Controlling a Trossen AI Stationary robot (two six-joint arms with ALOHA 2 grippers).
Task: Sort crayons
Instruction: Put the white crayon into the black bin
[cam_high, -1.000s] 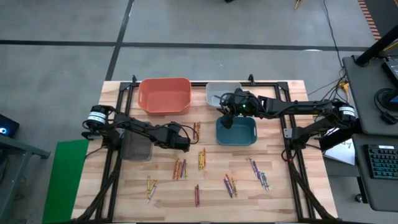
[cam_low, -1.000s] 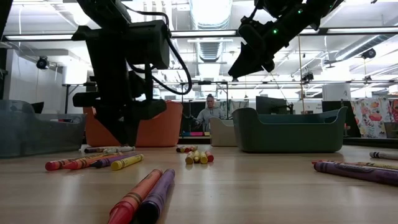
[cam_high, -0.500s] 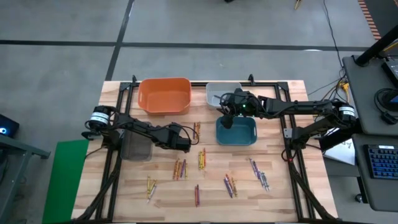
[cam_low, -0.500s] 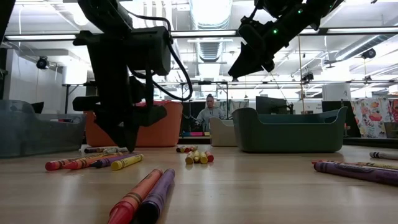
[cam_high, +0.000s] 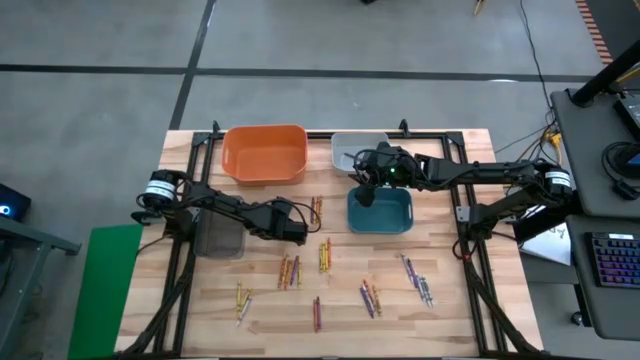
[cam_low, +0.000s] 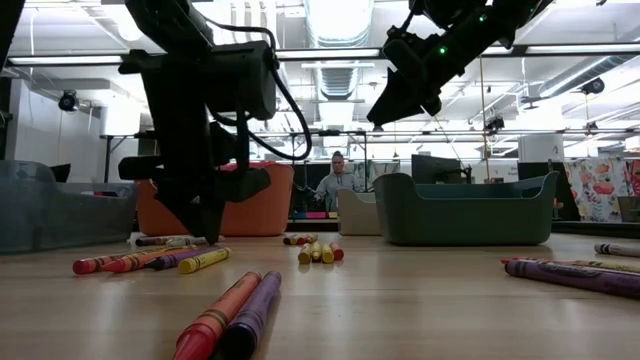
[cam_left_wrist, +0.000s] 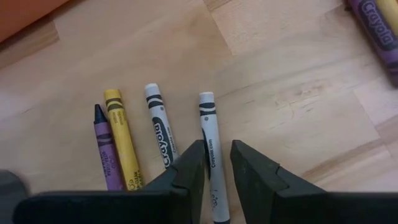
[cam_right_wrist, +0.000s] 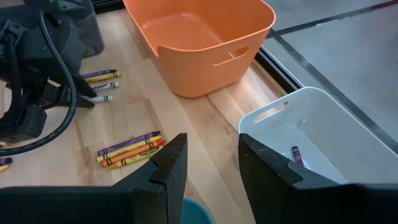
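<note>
Several crayons lie in small groups on the wooden table (cam_high: 450, 300). One row of purple, yellow and two white crayons (cam_left_wrist: 134, 140) lies in front of the orange bin (cam_high: 265, 152). My left gripper (cam_left_wrist: 217, 165) points steeply down over this row, its fingers a narrow gap apart on either side of the outermost white crayon (cam_left_wrist: 208, 121), which lies flat on the table. I cannot tell whether the fingers touch it. My right gripper (cam_right_wrist: 208, 162) hangs open and empty above the far left corner of the teal bin (cam_high: 380, 212).
A white bin (cam_high: 355, 148) at the back holds a purple crayon (cam_right_wrist: 296, 154). A grey bin (cam_high: 220, 238) stands under my left arm. More crayons lie toward the near edge (cam_high: 289, 270), (cam_high: 324, 255), (cam_high: 369, 297), (cam_high: 418, 280), (cam_high: 242, 298). A person (cam_low: 335, 185) sits beyond the table.
</note>
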